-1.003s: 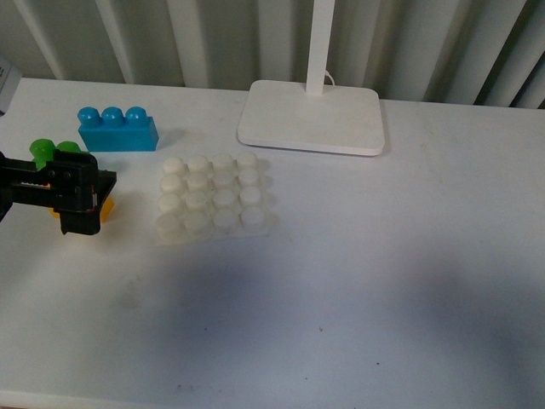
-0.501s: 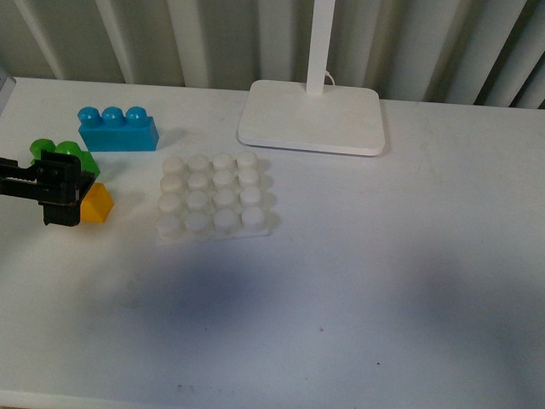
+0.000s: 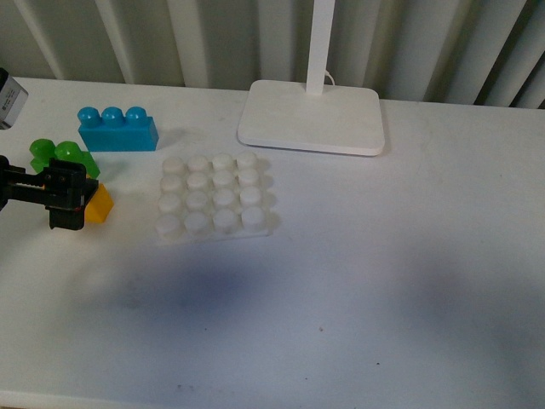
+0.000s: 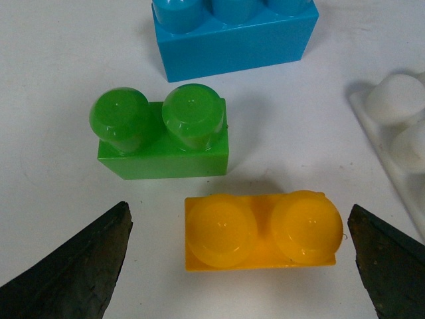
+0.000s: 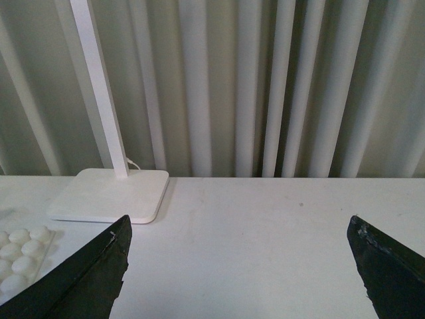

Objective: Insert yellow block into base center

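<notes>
The yellow block (image 3: 100, 205) (image 4: 262, 230) lies flat on the table, studs up, left of the white studded base (image 3: 213, 198). My left gripper (image 3: 66, 197) (image 4: 238, 222) is open and hovers at the block's left side. In the left wrist view its two dark fingertips (image 4: 86, 272) stand well apart on either side of the block without touching it. One corner of the base (image 4: 398, 126) shows at the edge of that view. My right gripper (image 5: 239, 229) is open over bare table with nothing between its fingers; it does not show in the front view.
A green two-stud brick (image 3: 60, 156) (image 4: 163, 133) sits just behind the yellow block. A blue three-stud brick (image 3: 117, 129) (image 4: 232, 33) lies farther back. A white lamp foot (image 3: 311, 117) (image 5: 109, 194) with its post stands behind the base. The base (image 5: 23, 256) shows at the right wrist view's edge.
My left gripper drew back to the left, uncovering more of the yellow block, then edged slightly toward it again. The bricks and base stayed put.
</notes>
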Robot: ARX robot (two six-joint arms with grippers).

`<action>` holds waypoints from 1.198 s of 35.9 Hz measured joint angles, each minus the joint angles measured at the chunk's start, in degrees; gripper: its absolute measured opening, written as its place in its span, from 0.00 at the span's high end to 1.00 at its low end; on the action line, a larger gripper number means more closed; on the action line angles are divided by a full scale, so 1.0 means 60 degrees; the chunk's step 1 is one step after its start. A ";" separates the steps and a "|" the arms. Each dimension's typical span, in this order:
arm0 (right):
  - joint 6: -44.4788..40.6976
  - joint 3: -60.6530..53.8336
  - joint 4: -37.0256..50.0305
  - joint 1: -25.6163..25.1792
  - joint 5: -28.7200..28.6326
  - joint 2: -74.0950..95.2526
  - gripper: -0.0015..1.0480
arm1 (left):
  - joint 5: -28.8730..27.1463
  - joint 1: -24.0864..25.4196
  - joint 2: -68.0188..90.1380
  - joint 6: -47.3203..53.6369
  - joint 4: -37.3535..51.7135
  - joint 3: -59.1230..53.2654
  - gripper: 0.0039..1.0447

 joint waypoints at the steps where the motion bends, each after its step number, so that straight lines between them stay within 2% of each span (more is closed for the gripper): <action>1: 0.0000 0.0000 0.0000 0.0000 0.0000 0.0000 0.09 | 0.0015 0.0007 0.0044 0.0000 -0.0004 0.0051 0.06; 27: 0.0000 0.0000 0.0000 0.0000 0.0000 0.0000 0.09 | 0.0098 0.0251 0.0856 0.0040 -0.0142 0.0681 0.06; 30: -0.0004 0.0000 0.0000 0.0000 0.0000 0.0000 0.09 | 0.0095 0.0251 0.0907 0.0036 -0.0142 0.0681 0.21; 34: 0.0000 0.0000 0.0000 0.0000 0.0000 0.0000 0.09 | 0.0091 0.0251 0.0918 0.0033 -0.0142 0.0681 0.34; 37: 0.0000 0.0000 0.0000 0.0000 0.0000 0.0000 0.09 | 0.0058 0.0251 0.0918 0.0029 -0.0142 0.0681 0.37; 43: -0.0004 0.0004 0.0000 0.0000 0.0000 0.0000 0.09 | 0.0022 0.0251 0.0900 -0.0007 -0.0149 0.0678 0.37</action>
